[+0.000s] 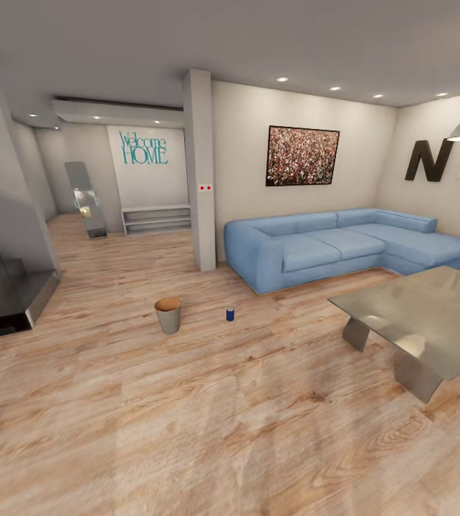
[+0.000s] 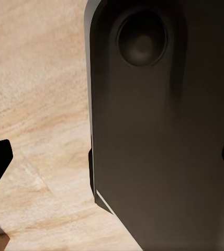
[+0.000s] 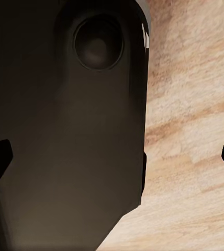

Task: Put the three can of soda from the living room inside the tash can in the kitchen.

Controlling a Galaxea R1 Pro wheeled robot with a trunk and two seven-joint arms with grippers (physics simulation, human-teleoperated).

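Blue can (image 1: 230, 314) stands near the bin (image 1: 168, 314); we should roll close, both grippers' jaws spread, empty.

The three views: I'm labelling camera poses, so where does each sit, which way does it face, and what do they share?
Head: high on the robot, facing forward across the floor to the tash can, blue can and sofa.
Left wrist: along open left gripper at a dark robot body.
Right wrist: along open right gripper, alike.
Shared: the floor.
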